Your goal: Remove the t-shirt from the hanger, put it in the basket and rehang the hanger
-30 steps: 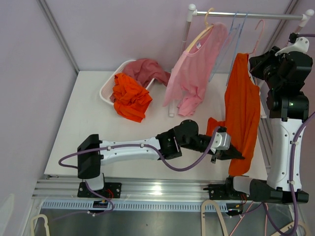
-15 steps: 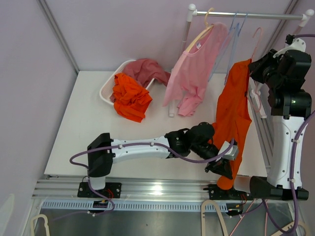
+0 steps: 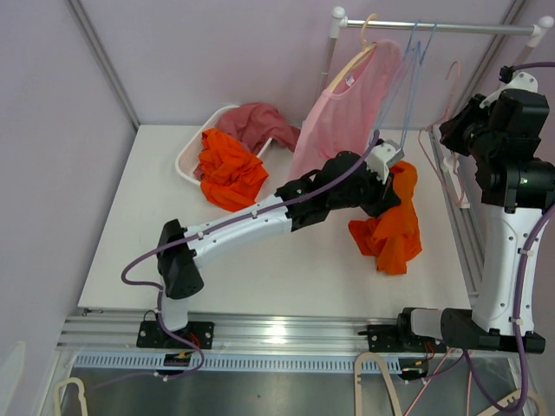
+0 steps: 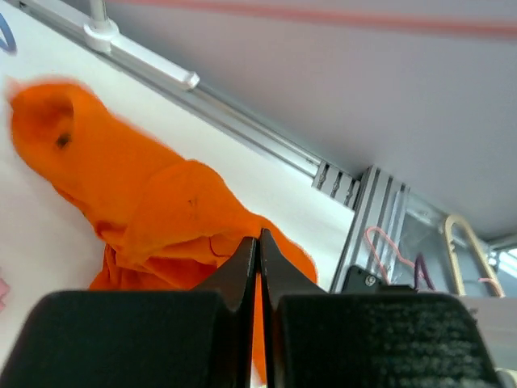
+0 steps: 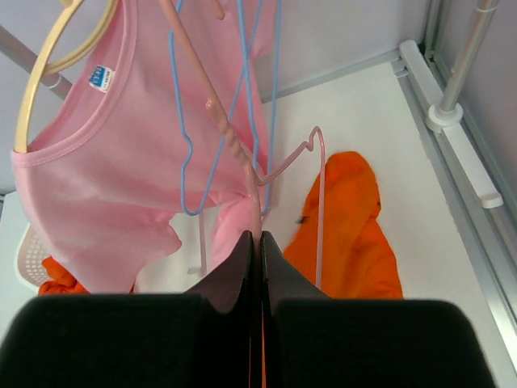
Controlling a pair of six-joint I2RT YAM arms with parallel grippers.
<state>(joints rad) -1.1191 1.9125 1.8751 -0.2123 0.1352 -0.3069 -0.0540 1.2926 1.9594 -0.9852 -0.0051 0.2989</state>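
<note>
Clamped tight on a fold of the orange t-shirt with the left gripper, pressed fully together, with orange cloth right at the tips. Bunched and drooping from that grip down to the white surface, right of middle, and fully clear of the pink hanger. Pinching that bare wire hanger up high with the right gripper, shut flat on the wire, near the right end of the rail. Behind: a pink t-shirt on a hanger of its own, plus a white basket of red and orange laundry toward the far left of the surface, well apart from the action.

Judged light, soft and entirely limp. No shape of its own, and likely to slump, fold and drag wherever left unsupported, though neither slippery nor fragile. Best taken by a gathered fold or a thick seam such as collar or hem, not by a single thin layer, apt to slip from a narrow pinch. Looks close to done, with only laying the garment down and letting go left to do.
</note>
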